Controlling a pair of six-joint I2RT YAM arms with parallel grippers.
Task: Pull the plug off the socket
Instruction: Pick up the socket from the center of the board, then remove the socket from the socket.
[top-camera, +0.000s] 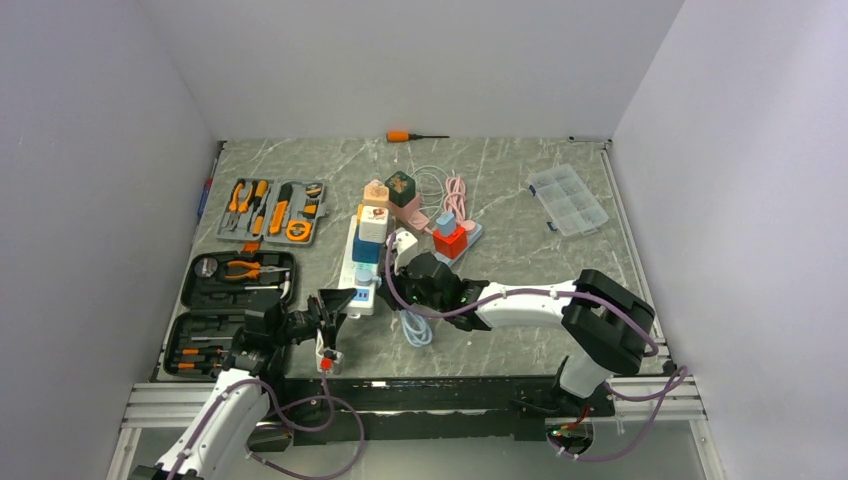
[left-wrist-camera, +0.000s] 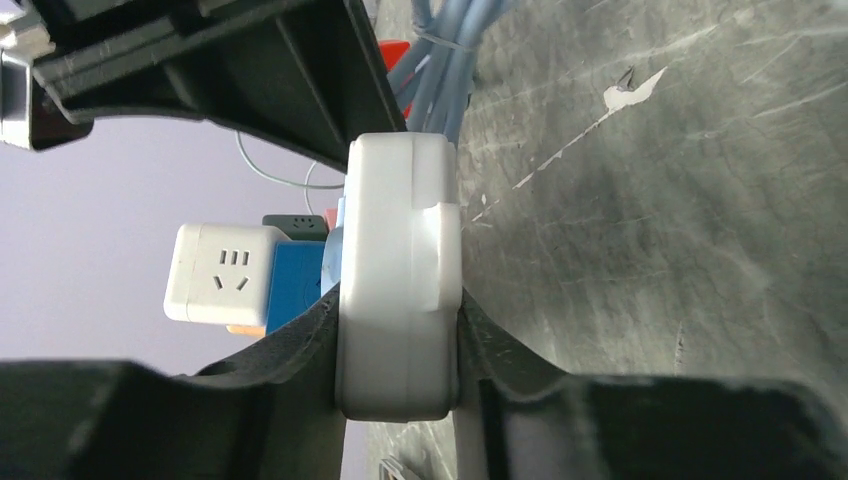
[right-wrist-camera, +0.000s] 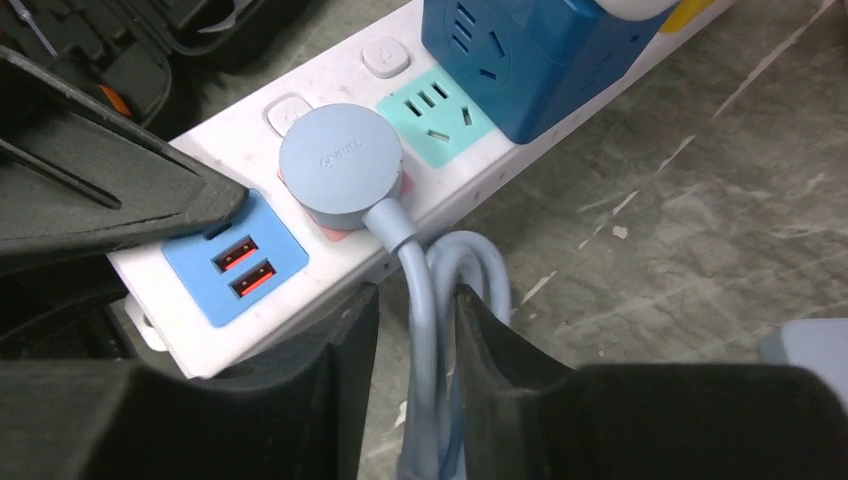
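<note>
Plug (right-wrist-camera: 340, 160) sits in strip (right-wrist-camera: 335, 80), cord (right-wrist-camera: 420, 330) leaving at 6 o'clock; right hand (right-wrist-camera: 320, 250) partly open astride it, holding nothing; left hand (left-wrist-camera: 400, 235) clamped on strip's end

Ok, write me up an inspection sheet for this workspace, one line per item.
Surface: dark marbled table, a few white chips.
Job's things: grey round plug seated in the white power strip, beside its blue USB ports.
Clutter: tool cases, screwdriver, clear compartment box, cube adapters.
Grippers: left gripper clamped on the power strip's end; right gripper straddles the plug cable just below the plug, grip unclear.
Cables: plug cable loops on the table; pink and white cables behind the power strip.
Surroundings: plain walls on three sides; nothing else seen.
</note>
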